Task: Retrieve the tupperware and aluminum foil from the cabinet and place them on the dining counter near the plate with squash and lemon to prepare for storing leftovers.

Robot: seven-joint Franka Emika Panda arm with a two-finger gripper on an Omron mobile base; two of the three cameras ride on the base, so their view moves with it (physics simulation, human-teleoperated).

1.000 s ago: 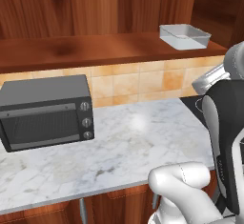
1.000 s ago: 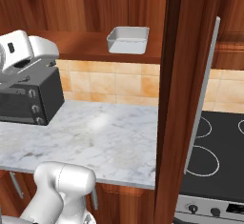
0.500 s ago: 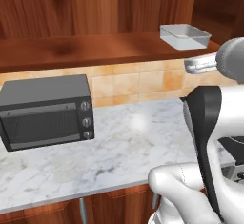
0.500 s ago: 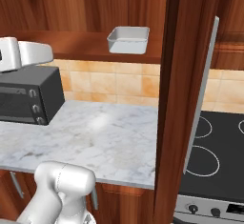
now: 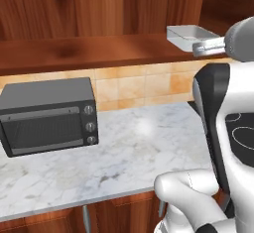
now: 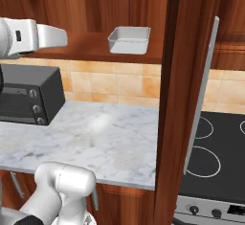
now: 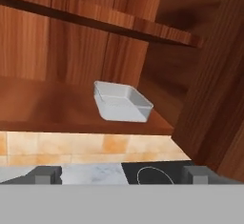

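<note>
- Since the earlier frame, our arm has risen toward the cabinet shelf.
- Our gripper is wide open, holding nothing.
- The tupperware lies flat on that shelf, its long axis running into the cabinet.

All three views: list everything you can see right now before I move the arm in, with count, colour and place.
tupperware: one, pale grey-white, on the cabinet shelf, right part.
cabinet: one, reddish-brown wood, open, above the tiled wall.
microwave: one, dark grey, on the worktop, left.
worktop: one, white-grey marble, below the shelf.
stove: one, black glass top, right of the worktop.
cabinet door: one, reddish-brown, swung open between worktop and stove.
gripper: one, dark fingertips, open, facing the tupperware, apart from it.
</note>
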